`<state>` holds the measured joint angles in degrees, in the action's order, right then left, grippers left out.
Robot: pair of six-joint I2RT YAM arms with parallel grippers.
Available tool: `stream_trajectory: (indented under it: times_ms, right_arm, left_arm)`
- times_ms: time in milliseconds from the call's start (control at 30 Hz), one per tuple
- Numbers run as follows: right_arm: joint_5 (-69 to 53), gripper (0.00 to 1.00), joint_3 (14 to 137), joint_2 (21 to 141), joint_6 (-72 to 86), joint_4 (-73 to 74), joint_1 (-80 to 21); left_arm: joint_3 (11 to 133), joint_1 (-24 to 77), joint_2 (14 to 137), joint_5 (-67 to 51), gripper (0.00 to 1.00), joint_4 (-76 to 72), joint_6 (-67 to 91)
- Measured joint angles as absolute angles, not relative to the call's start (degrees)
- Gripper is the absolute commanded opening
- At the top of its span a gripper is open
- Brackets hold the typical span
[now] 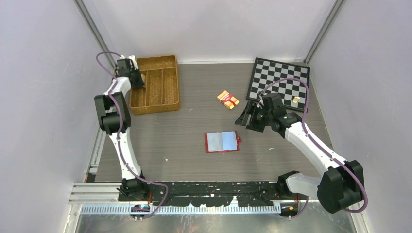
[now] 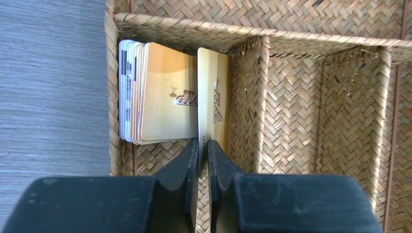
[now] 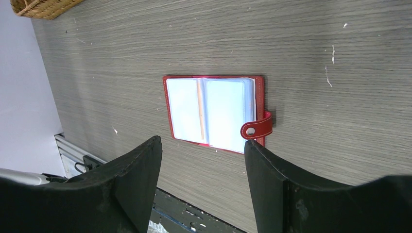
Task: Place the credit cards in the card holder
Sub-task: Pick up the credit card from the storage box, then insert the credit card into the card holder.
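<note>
Several gold credit cards (image 2: 160,97) lie in a fanned stack in the left compartment of the wicker tray (image 2: 291,107). My left gripper (image 2: 203,145) is shut on the edge of one gold card (image 2: 214,104), apart from the stack. In the top view the left gripper (image 1: 137,77) is over the tray's left compartment. The red card holder (image 1: 222,141) lies open on the table with its clear sleeves up; it also shows in the right wrist view (image 3: 214,111). My right gripper (image 3: 203,145) is open and empty, hovering above the table right of the holder; it also shows in the top view (image 1: 245,119).
The wicker tray (image 1: 154,85) stands at the back left. An orange-and-red banded pack (image 1: 228,99) lies at mid-table. A chessboard (image 1: 278,83) with a small piece lies at the back right. Grey walls close both sides.
</note>
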<state>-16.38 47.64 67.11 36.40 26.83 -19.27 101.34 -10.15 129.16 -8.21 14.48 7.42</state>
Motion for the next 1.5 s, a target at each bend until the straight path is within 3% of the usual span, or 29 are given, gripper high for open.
stream_trajectory:
  times_ms: [167,433,767,1100,1300,1500]
  right_arm:
    - [-16.4,0.68,47.6,67.1,36.4,26.8,-19.3]
    - [-17.0,0.68,47.6,67.1,36.3,26.5,-19.3]
    - [-19.2,0.69,48.6,67.1,33.3,25.7,-19.3]
    - [-28.9,0.68,50.6,65.6,30.8,23.6,-19.3]
    - [-33.9,0.64,46.1,61.5,41.8,12.3,-19.3]
    - [-35.4,0.59,42.3,61.7,52.7,0.2,-20.9]
  left_arm:
    - [101.9,-10.1,129.1,-9.2,0.00,14.5,8.0]
    - [100.1,-10.0,124.5,-9.7,0.00,15.2,8.9]
    - [85.2,-7.7,100.1,-9.8,0.00,16.2,11.8]
    - [63.3,10.5,77.1,-19.7,0.00,11.5,22.9]
    - [47.8,22.4,68.8,-19.5,0.00,0.3,37.3]
    - [42.2,34.0,63.9,-16.3,0.00,-12.8,48.6]
